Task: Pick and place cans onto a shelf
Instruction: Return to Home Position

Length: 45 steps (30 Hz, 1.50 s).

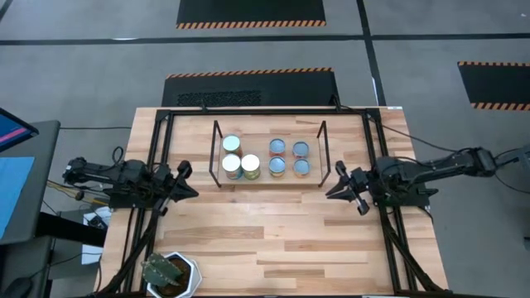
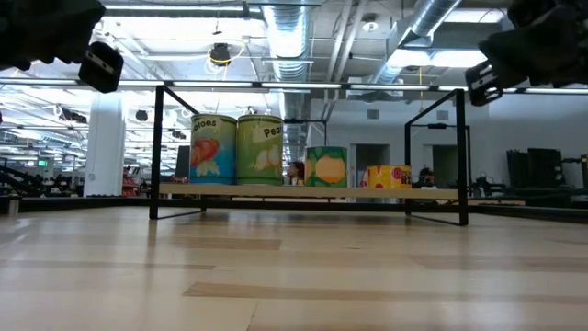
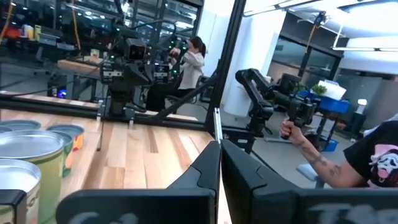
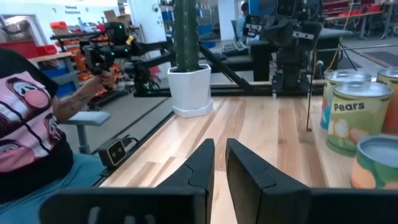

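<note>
Several cans [image 1: 250, 164] stand upright on their bases on the low wooden shelf [image 1: 257, 139] at the table's far middle, three toward its left end and several toward its right. In the low view their labelled sides [image 2: 260, 147] show above the shelf board [image 2: 303, 191]. My left gripper [image 1: 189, 187] hangs shut near the table's left edge, left of the shelf, with cans [image 3: 31, 155] beside it. My right gripper [image 1: 335, 185] hangs right of the shelf, its fingers a narrow gap apart [image 4: 219, 155], nothing between them; cans [image 4: 357, 118] stand off to its side.
A white hexagonal pot with a green plant [image 1: 172, 273] stands at the table's near left corner. Black frame rails [image 1: 157, 149] run along the table's sides and far edge. A person holding a handle [image 4: 99, 62] sits beyond the table. Bare wood lies near the shelf.
</note>
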Motion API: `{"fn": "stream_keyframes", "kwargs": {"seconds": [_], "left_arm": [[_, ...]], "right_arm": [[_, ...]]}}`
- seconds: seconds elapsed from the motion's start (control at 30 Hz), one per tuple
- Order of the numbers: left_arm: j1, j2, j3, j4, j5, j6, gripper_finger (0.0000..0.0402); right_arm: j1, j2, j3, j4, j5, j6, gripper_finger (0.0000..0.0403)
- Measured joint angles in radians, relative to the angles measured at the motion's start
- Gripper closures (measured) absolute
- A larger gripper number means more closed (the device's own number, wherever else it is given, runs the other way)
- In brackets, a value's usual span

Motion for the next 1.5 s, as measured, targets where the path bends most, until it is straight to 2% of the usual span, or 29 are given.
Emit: {"fn": "stream_keyframes", "kwargs": {"seconds": [0.27, 0.47, 0.77, 0.9, 1.1, 1.33, 1.5], "left_arm": [[0.000, 0.000, -0.003, -0.011, -0.034, 0.006, 0.0400], [0.000, 0.000, -0.050, 0.003, -0.034, -0.007, 0.0400], [0.000, -0.001, -0.054, -0.008, -0.018, 0.024, 0.0400], [0.000, 0.000, -0.055, -0.014, 0.006, 0.061, 0.0400], [0.000, 0.000, -0.055, -0.014, 0.007, 0.270, 0.0400], [0.000, 0.000, -0.056, -0.037, -0.116, 0.306, 0.0400], [0.001, 0.000, -0.056, -0.040, -0.141, 0.349, 0.0400]], "right_arm": [[-0.003, -0.147, -0.086, -0.021, 0.001, 0.000, 0.0336], [-0.036, -0.236, -0.090, -0.146, 0.018, 0.001, 0.0336], [-0.101, -0.330, -0.091, -0.321, 0.030, 0.001, 0.0336], [-0.114, -0.343, -0.092, -0.329, 0.033, 0.000, 0.0336], [-0.118, -0.343, -0.092, -0.334, 0.032, 0.000, 0.0336], [-0.118, -0.343, -0.093, -0.338, 0.031, 0.000, 0.0336], [-0.117, -0.343, -0.093, -0.340, 0.030, 0.000, 0.0336]]}}
